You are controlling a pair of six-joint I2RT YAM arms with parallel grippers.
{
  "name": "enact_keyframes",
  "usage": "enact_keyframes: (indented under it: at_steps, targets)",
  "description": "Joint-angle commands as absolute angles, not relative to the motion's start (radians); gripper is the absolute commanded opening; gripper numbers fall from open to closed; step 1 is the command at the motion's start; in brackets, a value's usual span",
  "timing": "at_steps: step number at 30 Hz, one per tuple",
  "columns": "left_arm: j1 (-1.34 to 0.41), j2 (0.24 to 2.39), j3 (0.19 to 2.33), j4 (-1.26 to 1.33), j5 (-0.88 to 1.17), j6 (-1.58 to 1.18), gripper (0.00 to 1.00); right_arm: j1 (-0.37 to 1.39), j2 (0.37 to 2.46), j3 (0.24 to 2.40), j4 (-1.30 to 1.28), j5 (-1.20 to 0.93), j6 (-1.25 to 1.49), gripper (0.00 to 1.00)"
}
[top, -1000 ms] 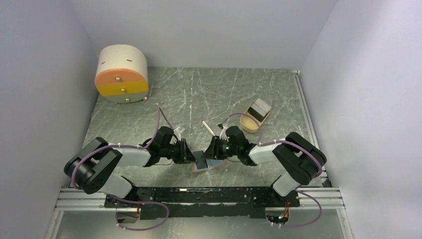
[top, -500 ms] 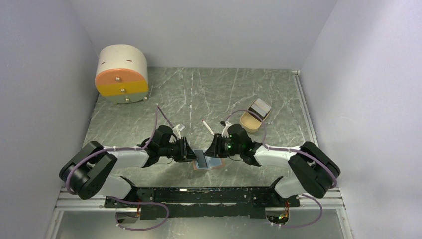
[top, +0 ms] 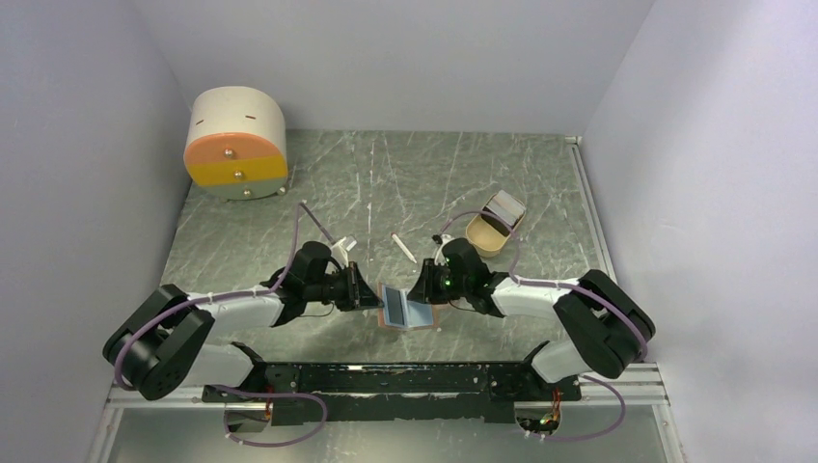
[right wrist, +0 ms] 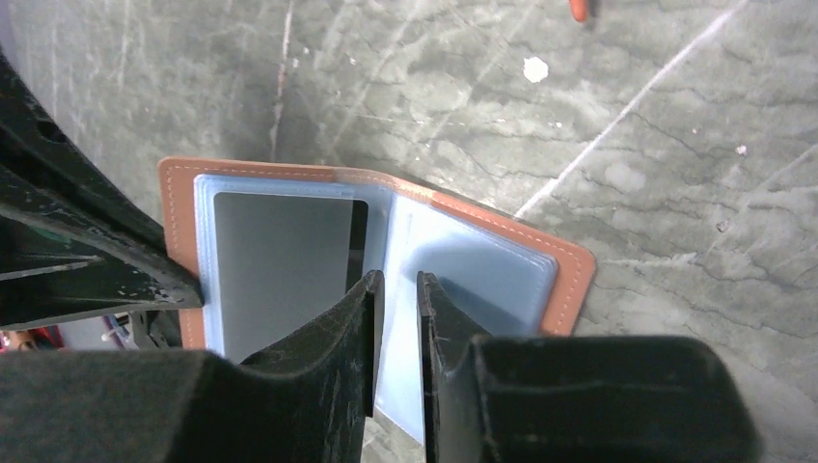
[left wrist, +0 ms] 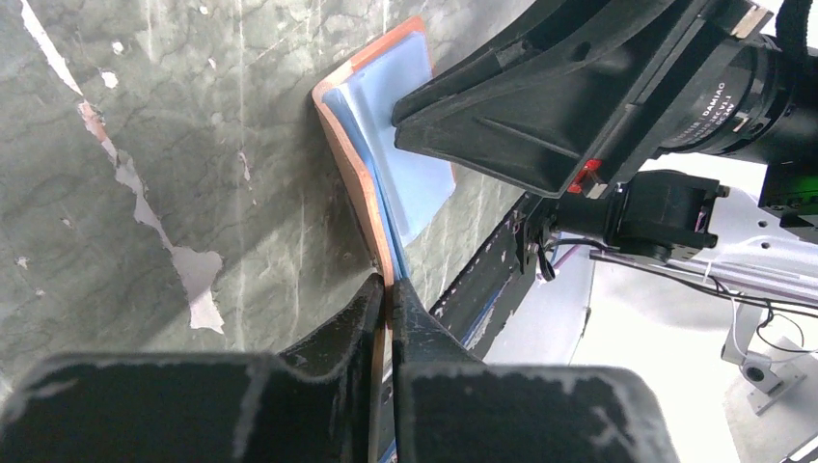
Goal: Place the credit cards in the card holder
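Note:
The card holder (top: 405, 314), a brown cover with pale blue sleeves, stands open like a book between both grippers. My left gripper (left wrist: 389, 285) is shut on the edge of its left cover (left wrist: 349, 164), holding that side up off the table. My right gripper (right wrist: 395, 280) hovers over the sleeves (right wrist: 482, 280) near the fold, its jaws a narrow gap apart with nothing pinched. A grey card (right wrist: 280, 260) lies inside the left sleeve. Further credit cards (top: 504, 207), one black with a white band, lean in a tan bowl (top: 485, 237) at the back right.
A thin white stick (top: 403, 248) lies on the marble table just behind the grippers. A round cream and orange drawer box (top: 236, 143) stands at the back left. Grey walls close in both sides. A black rail (top: 386, 378) runs along the near edge.
My left gripper has closed on the holder's cover and lifted that side, so the holder lies less flat. The right gripper's jaws have narrowed and its elbow has dropped lower.

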State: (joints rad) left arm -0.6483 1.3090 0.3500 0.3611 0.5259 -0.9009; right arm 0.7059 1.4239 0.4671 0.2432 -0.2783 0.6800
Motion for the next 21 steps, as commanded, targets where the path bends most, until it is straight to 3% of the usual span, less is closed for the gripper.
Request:
enact_keyframes:
  at_steps: [1,9,21]
  targets:
    - [-0.644,1.323,0.356,0.371,0.533,-0.881,0.09,0.703,1.451,0.445,0.295,-0.283,0.680,0.23]
    - [-0.644,1.347,0.381,0.381,0.540,-0.866,0.09,0.706,1.473,0.394,0.372,-0.303,0.718,0.23]
    - [-0.645,1.442,0.402,0.416,0.538,-0.865,0.21,0.707,1.497,0.367,0.421,-0.313,0.731,0.23]
